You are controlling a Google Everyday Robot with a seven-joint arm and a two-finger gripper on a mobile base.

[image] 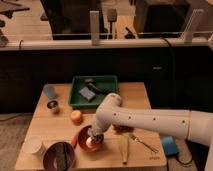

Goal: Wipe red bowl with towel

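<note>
The red bowl (83,141) sits on the wooden table (140,95) near its front, right of the purple bowl (59,156). Its red-brown inside shows under my gripper (94,138), which reaches straight down into the bowl from the white arm (150,120). A light patch inside the bowl under the gripper may be the towel; I cannot make it out clearly.
A green tray (94,91) with dark items stands at the back. An orange (76,117) lies left of the arm. A blue cup (49,92), a small dark cup (53,105) and a white cup (34,148) stand at left. Utensils (134,142) lie at right front.
</note>
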